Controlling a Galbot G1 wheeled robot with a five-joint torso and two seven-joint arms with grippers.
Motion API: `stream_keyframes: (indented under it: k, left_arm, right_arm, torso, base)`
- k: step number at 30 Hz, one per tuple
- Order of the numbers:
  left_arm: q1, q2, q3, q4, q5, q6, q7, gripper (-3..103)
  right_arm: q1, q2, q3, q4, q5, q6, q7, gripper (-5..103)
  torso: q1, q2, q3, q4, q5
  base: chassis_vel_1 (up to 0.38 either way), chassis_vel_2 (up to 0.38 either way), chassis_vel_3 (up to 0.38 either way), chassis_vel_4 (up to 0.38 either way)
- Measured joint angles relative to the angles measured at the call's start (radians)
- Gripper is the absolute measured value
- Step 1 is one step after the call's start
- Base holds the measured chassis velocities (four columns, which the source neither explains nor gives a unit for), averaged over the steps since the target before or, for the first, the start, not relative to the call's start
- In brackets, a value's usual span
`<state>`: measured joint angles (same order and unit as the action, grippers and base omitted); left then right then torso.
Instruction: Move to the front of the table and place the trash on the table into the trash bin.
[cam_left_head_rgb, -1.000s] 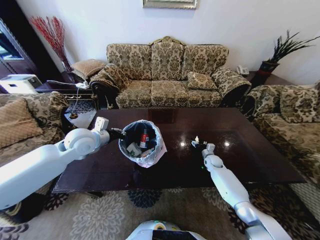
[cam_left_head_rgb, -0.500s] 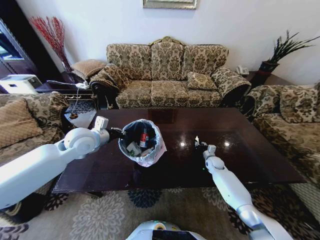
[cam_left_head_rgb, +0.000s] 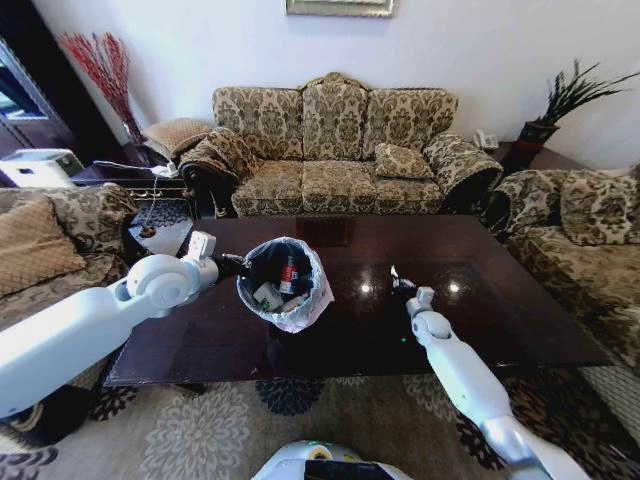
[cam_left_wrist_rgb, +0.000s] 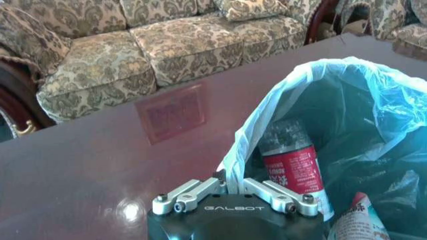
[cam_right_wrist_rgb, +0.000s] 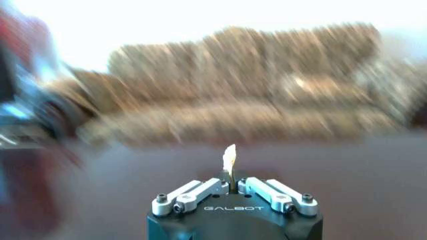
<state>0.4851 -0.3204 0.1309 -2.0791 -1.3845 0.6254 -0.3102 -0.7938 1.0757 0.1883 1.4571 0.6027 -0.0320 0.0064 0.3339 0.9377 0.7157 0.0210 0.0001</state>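
Observation:
On the dark glossy table stands the trash bin, black with a pale bag over its rim. In it lie a red-labelled bottle and a printed wrapper. My left gripper is shut on the bin's bag rim at its left side; in the left wrist view the left gripper pinches the bag's edge. My right gripper is moving fast well above the table, right of the bin, shut on a small pale scrap of trash. That scrap sticks up from the right gripper.
A patterned sofa runs behind the table, with armchairs at the left and right. A small side table sits at the far left corner. A patterned rug lies before the table's near edge.
The right gripper has shut on the scrap and moved up. The left gripper and the bin have stayed put.

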Motion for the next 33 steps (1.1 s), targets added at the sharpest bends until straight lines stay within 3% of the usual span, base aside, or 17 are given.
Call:
stream_keyframes:
  k: [2, 3, 7, 11, 16, 22, 25, 31, 33]
  left_arm:
    - [0.0, 0.006, 0.002, -0.001, -0.002, 0.0, 0.0, 0]
    - [0.0, 0.006, 0.002, -0.001, -0.002, 0.0, 0.0, 0]
    - [0.002, 0.013, 0.003, -0.01, -0.014, 0.001, -0.005, 0]
    - [0.008, 0.018, 0.0, -0.022, -0.021, 0.002, -0.009, 0]
    - [0.018, 0.021, -0.015, -0.036, -0.037, 0.003, -0.02, 0]
    - [0.025, 0.028, -0.033, -0.069, -0.066, 0.005, -0.034, 0]
    - [0.032, 0.031, -0.045, -0.086, -0.076, 0.005, -0.036, 0]
    - [0.035, 0.024, -0.047, -0.088, -0.077, 0.006, -0.038, 0]
    - [0.035, 0.016, -0.047, -0.086, -0.077, 0.006, -0.039, 0]
  right_arm:
    - [-0.007, -0.046, -0.031, 0.256, 0.043, -0.031, -0.003, 0]
    - [-0.007, -0.046, -0.031, 0.256, 0.043, -0.031, -0.003, 0]
    - [0.027, -0.095, -0.137, 0.63, 0.087, -0.094, -0.068, 0]
    - [0.044, -0.103, -0.231, 0.736, 0.084, -0.118, -0.115, 0]
    - [0.048, -0.094, -0.301, 0.735, 0.068, -0.155, -0.158, 0]
    - [0.076, -0.043, -0.38, 0.68, 0.026, -0.206, -0.118, -2]
    - [0.085, -0.029, -0.407, 0.653, 0.013, -0.211, -0.1, 14]
    - [0.083, -0.025, -0.409, 0.648, 0.014, -0.206, -0.09, 30]
    - [0.078, -0.028, -0.407, 0.649, 0.019, -0.197, -0.09, 41]
  torso:
    - [0.0, 0.0, 0.0, 0.0005, -0.0005]
    - [0.0, 0.0, 0.0, 0.0005, -0.0005]
    - [0.0, 0.0, 0.0, 0.0006, -0.0009]
    - [0.0, 0.0, 0.0, 0.0003, 0.0]
    - [0.0, 0.0, 0.0, 0.0002, 0.0]
    - [0.0, 0.0, 0.0, 0.0006, 0.0]
    - [0.0, 0.0, 0.0, 0.0004, -0.0001]
    - [0.0, 0.0, 0.0, 0.0003, -0.0001]
    - [0.0, 0.0, 0.0, 0.0003, -0.0002]
  base:
    - [0.0, 0.0, 0.0, 0.0]
    - [0.0, 0.0, 0.0, 0.0]
    - [0.0, 0.0, 0.0, 0.0]
    - [0.0, 0.0, 0.0, 0.0]
    - [0.0, 0.0, 0.0, 0.0]
    - [0.0, 0.0, 0.0, 0.0]
    - [0.0, 0.0, 0.0, 0.0]
    - [0.0, 0.0, 0.0, 0.0]
    - [0.0, 0.0, 0.0, 0.0]
